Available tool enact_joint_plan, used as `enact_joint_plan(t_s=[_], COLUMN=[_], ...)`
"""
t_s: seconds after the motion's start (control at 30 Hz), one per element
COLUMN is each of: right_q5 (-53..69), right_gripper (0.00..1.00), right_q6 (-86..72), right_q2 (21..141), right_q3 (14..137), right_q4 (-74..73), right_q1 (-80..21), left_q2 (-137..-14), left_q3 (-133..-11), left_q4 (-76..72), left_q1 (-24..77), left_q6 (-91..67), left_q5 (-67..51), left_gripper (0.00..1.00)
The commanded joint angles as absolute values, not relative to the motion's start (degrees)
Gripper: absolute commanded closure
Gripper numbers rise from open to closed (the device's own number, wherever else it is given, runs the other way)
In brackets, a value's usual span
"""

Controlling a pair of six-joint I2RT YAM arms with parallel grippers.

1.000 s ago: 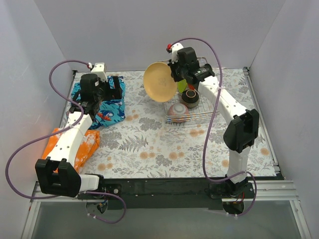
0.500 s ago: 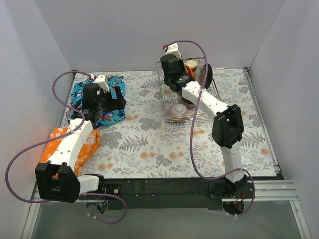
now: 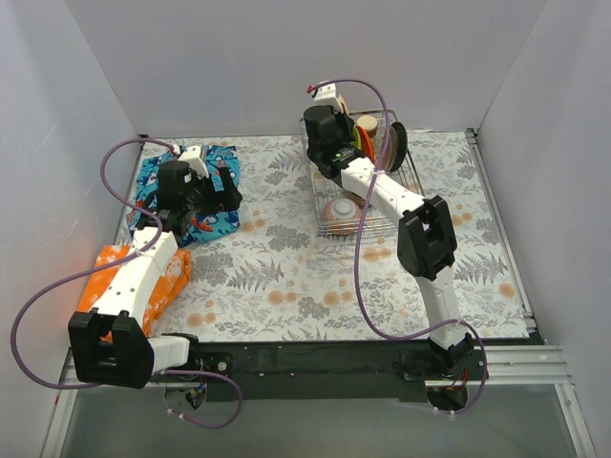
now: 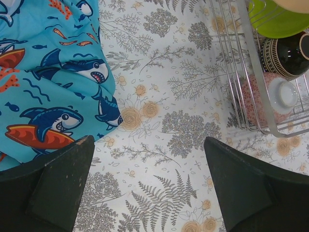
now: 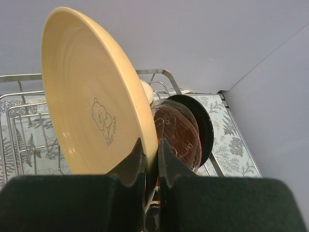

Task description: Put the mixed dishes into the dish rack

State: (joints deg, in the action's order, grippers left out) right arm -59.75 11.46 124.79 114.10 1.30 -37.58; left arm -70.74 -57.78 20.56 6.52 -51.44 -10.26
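Observation:
My right gripper [image 5: 151, 145] is shut on the rim of the tan-yellow plate [image 5: 91, 96] and holds it upright inside the dish rack [image 5: 19, 77]. An orange plate [image 5: 178, 133] and a black plate [image 5: 205, 121] stand on edge just behind it. In the top view the right gripper [image 3: 331, 134] is over the rack's [image 3: 368, 227] back left part. A pink patterned bowl [image 4: 270, 96] lies upside down in the rack's front, with a dark brown bowl [image 4: 287, 55] behind it. My left gripper [image 4: 148, 145] is open and empty above the table.
A blue shark-print cloth [image 4: 48, 72] lies under and left of the left gripper [image 3: 221, 191]. An orange cloth [image 3: 167, 272] lies at the table's left edge. A green plate [image 4: 280, 21] sits in the rack. Grey walls close three sides.
The right gripper has carried the tan-yellow plate from left of the rack to its back part, turning it upright beside the orange plate. The left arm has barely moved.

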Motion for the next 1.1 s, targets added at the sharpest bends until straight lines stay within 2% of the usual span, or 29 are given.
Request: enact_joint_plan(t_s=[0.0,0.47,0.57,0.6,0.67,0.7,0.73,0.77,0.83,0.87,1.07], right_q5=[-62.4,-60.9,-59.5,-58.6,-55.4,-54.1,-52.7,-50.4,-48.2,-46.9,-42.5], right_gripper=[0.99,0.99,0.74,0.58,0.46,0.36,0.32,0.2,0.12,0.01,0.01], right_q6=[13.4,14.3,13.5,12.8,9.2,7.7,6.7,4.7,3.3,2.2,0.6], right_q2=[124.9,126.5,125.8,125.3,123.6,123.1,122.5,121.6,120.2,118.7,110.3], right_q3=[115.8,112.2,111.7,111.4,111.1,110.7,110.7,110.6,109.7,108.9,102.9], right_q4=[7.8,5.1,2.5,1.2,-4.1,-5.8,-9.5,-11.0,-13.7,-15.0,-16.8], right_q1=[-37.4,-37.4,-37.5,-37.5,-37.5,-37.6,-37.6,-37.6,-37.8,-37.8,-37.5], left_q2=[-70.2,-70.9,-71.0,-71.2,-71.5,-71.7,-71.8,-72.0,-72.3,-72.3,-72.4], left_q3=[-58.0,-58.6,-58.8,-58.9,-59.0,-59.1,-59.1,-59.2,-59.7,-59.8,-60.0], left_q4=[19.9,19.8,19.9,19.8,19.6,19.4,19.2,19.0,18.8,18.7,18.8], left_q1=[6.0,5.7,5.7,5.7,5.7,5.7,5.6,5.7,5.6,5.6,5.6], left_q6=[-52.0,-52.0,-51.9,-52.0,-52.3,-52.5,-52.6,-52.6,-52.6,-52.4,-51.6], left_q5=[-11.6,-12.4,-12.5,-12.7,-12.9,-13.3,-13.4,-13.6,-14.0,-13.8,-13.9], left_gripper=[0.02,0.02,0.02,0.02,0.02,0.02,0.02,0.02,0.02,0.02,0.02])
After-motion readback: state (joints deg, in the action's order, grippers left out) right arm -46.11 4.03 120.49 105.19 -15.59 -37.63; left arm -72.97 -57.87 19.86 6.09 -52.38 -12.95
